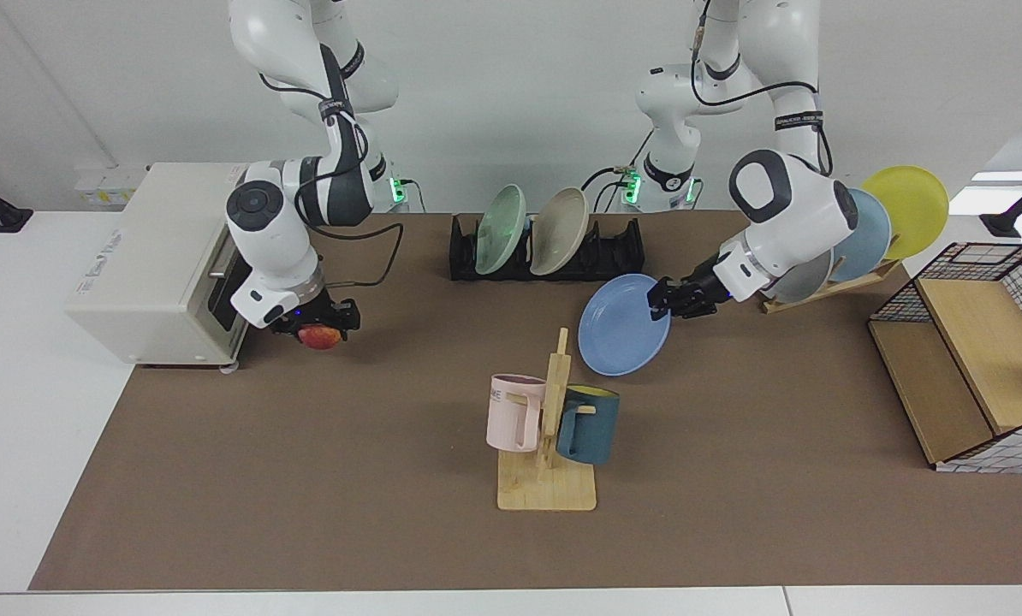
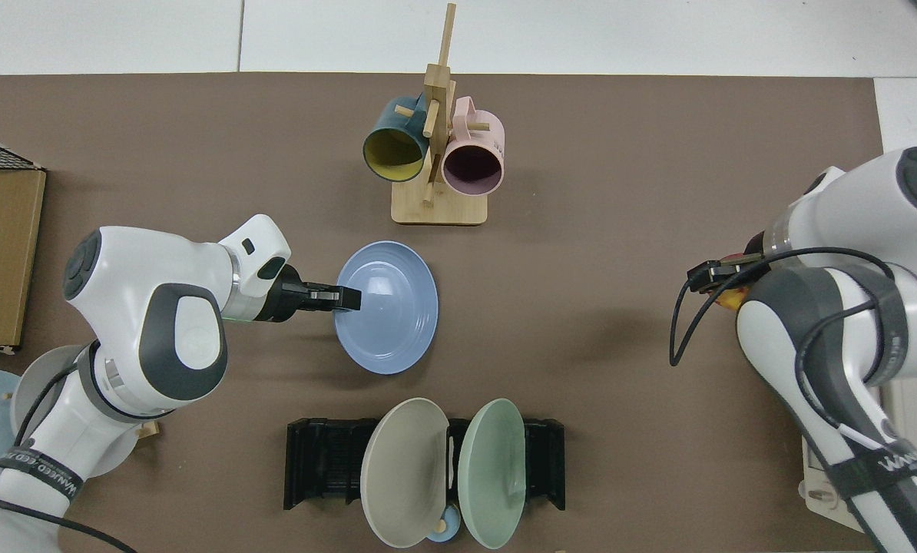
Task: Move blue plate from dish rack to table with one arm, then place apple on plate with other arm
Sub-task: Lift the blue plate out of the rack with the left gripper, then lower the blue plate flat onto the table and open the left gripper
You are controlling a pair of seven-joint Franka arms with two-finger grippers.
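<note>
- Readable writing is scarce: the pink mug on the wooden mug stand carries dark letters ending "ME", and a black band on the left arm in the top view shows pale lettering too small to read
- The blue plate is round, shallow, glossy periwinkle, with faint concentric rings inside; it is tilted and seems clear of the brown mat of the table, between the dish rack and the mug stand
- The left gripper has its fingers clamped on the plate's rim
- The dish rack is black and slotted, and holds a green plate and a beige plate
- The apple, red with a yellow patch, sits pinched in the fingers of the right gripper beside the cream toaster oven, well above the mat
</note>
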